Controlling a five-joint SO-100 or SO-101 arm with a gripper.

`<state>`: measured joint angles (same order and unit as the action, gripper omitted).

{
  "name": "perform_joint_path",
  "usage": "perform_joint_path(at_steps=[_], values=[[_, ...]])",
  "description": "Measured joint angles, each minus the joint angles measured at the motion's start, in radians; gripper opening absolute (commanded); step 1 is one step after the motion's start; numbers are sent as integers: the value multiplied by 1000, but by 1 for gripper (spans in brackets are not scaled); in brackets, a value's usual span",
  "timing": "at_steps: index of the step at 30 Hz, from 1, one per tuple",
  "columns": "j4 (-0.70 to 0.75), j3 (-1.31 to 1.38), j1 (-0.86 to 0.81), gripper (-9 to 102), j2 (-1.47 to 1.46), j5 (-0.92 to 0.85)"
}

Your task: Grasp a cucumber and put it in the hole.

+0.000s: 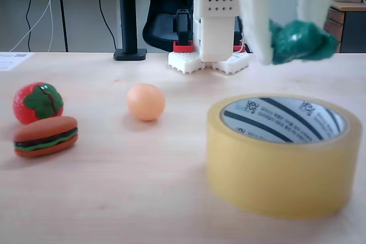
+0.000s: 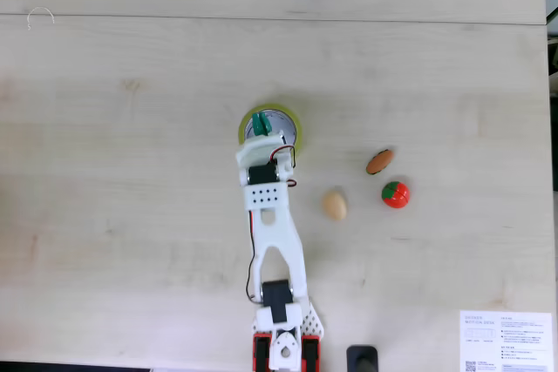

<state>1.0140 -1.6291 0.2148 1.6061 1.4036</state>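
At the upper right of a fixed view, I see my gripper [image 1: 286, 44] clamped on the cucumber [image 1: 300, 41], held in the air above the tape roll [image 1: 283, 164] and its hole [image 1: 283, 119]. From above, at frame centre, the cucumber [image 2: 260, 122] lies over the roll [image 2: 296, 124]. An orange ball [image 1: 146, 102], toy tomato [image 1: 38, 102] and burger [image 1: 46, 136] rest at left.

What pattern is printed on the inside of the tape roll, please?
Dark diagonal stripes on white, clearest on the tape roll in a fixed view.
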Motion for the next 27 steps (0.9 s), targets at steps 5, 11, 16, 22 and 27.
perform_joint_path(at_steps=[5,11,16,22,27], values=[[-52,0,2,7,-57,0],[-83,0,0,8,-100,0],[-95,0,0,30,-100,0],[-107,0,0,52,-100,0],[-107,0,0,51,-100,0]])
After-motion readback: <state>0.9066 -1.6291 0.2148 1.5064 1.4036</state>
